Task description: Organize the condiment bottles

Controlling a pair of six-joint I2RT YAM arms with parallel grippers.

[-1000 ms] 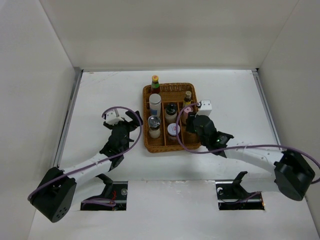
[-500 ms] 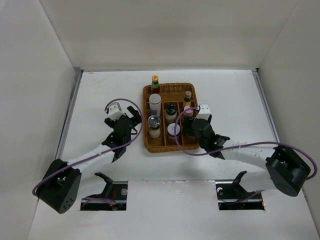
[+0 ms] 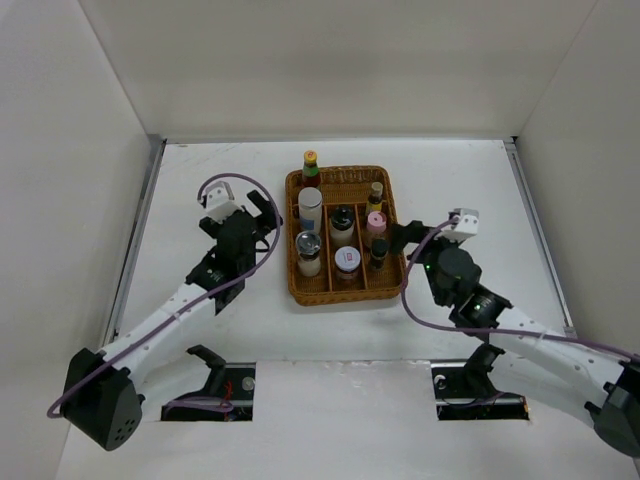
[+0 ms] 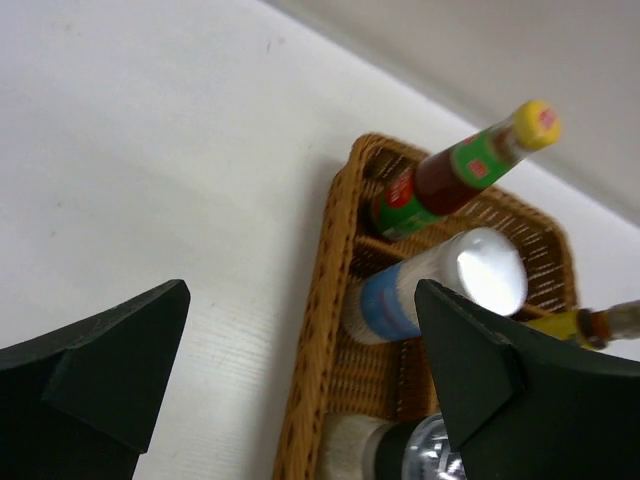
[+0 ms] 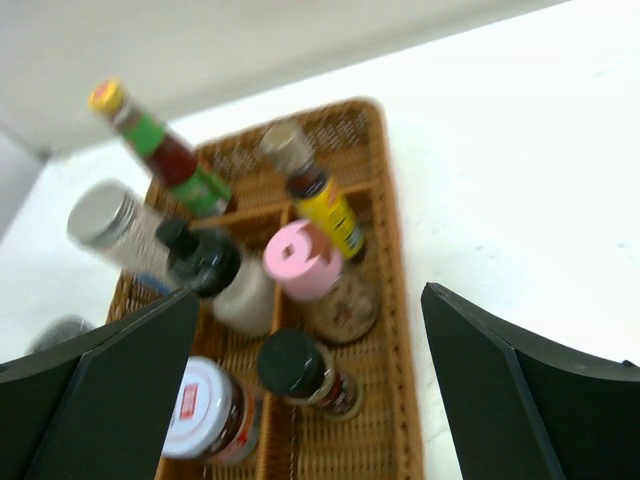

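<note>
table (image 3: 470,185): white, walled on three sides | brown wicker tray (image 3: 345,298): lies flat on it, mid-table toward 12 o'clock, long axis 12–6

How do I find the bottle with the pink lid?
Find the brown wicker tray in the middle of the white table. In its right-hand row, the pink-lidded bottle stands between a yellow-labelled bottle and a small black-capped jar. No other lid is pink.

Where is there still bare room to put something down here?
Bare white table lies behind and right of the brown wicker tray. Inside, the middle lane's far end, behind the big black-capped bottle, looks free; elsewhere it is crowded.
</note>
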